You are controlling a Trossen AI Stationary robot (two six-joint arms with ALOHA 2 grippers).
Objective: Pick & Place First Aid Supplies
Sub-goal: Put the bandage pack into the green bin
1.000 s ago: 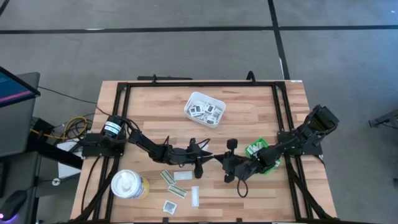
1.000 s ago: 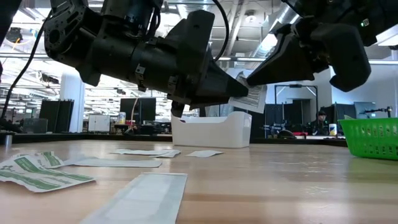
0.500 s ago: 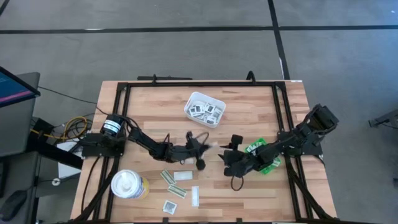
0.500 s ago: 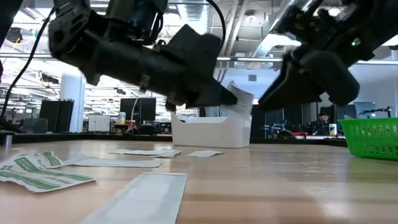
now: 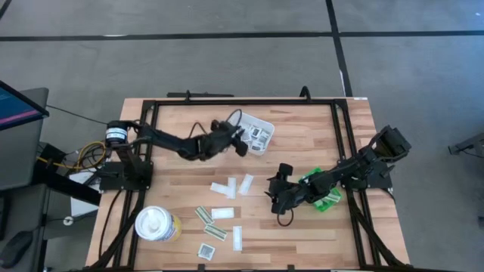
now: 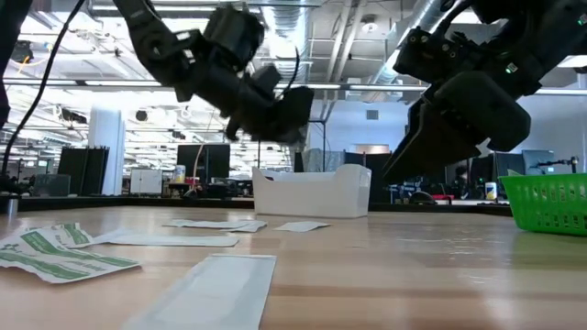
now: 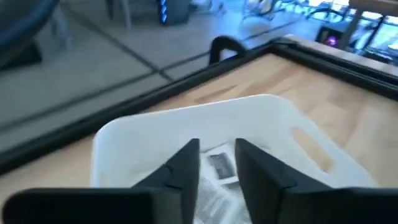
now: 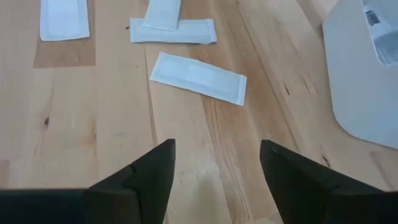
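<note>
My left claw [image 7: 214, 163] hangs over the tray [image 5: 257, 127], a little spread, empty; my right claw [image 8: 214, 168] is spread wide over the counter [image 5: 302, 234]; packets [image 8: 198, 77] lie flat; I could miss them.

The wooden table [image 5: 302, 143] stands on a grey floor [image 5: 227, 60] crossed by dark lines [image 5: 151, 36]; at nine o'clock a dark desk carries a lit screen [image 5: 15, 106], with coiled yellow cables [image 5: 89, 153] beside it; seen level, the room behind is a wide hall with exposed ceiling ducts [image 6: 367, 37], bright strip lights [image 6: 55, 82], a white column [image 6: 105, 147], dark monitors [image 6: 204, 163] and a seated person [image 6: 475, 179] far off.
</note>
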